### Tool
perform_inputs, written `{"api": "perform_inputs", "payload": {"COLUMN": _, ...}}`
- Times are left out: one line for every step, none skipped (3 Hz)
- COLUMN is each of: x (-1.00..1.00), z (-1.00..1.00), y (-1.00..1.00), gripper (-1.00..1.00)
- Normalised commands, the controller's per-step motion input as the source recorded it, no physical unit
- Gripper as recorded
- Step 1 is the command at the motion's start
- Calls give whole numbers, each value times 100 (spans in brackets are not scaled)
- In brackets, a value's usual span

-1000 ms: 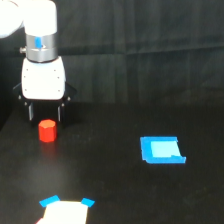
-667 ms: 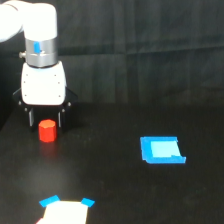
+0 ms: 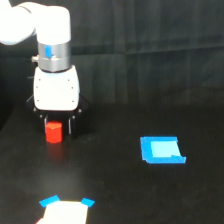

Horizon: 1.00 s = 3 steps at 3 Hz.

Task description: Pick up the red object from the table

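The red object (image 3: 53, 132) is a small red-orange block at the exterior view's left, low against the black table (image 3: 115, 190). My gripper (image 3: 56, 126) hangs straight down from the white arm, its dark fingers (image 3: 71, 125) close on either side of the block, but it is not yet shut on it. The block's top is in plain view between the fingers. A faint red glint shows on the table just below the block. I cannot tell whether the block touches the table.
A flat blue rectangular piece (image 3: 161, 150) lies on the table at the exterior view's right. A white card with blue corners (image 3: 65, 210) sits at the bottom edge, below the gripper. The white arm fills the upper left.
The gripper has come down and shifted towards the exterior view's right. The red block has moved the same way and now sits between the fingers. The blue piece has not moved.
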Motion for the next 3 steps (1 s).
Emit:
{"api": "perform_inputs", "payload": {"x": 48, "z": -63, "y": -20, "gripper": -100}}
{"api": "perform_inputs", "payload": {"x": 55, "z": -9, "y": -46, "gripper": -91}}
{"api": "perform_inputs", "payload": {"x": 38, "z": 90, "y": -38, "gripper": -90}}
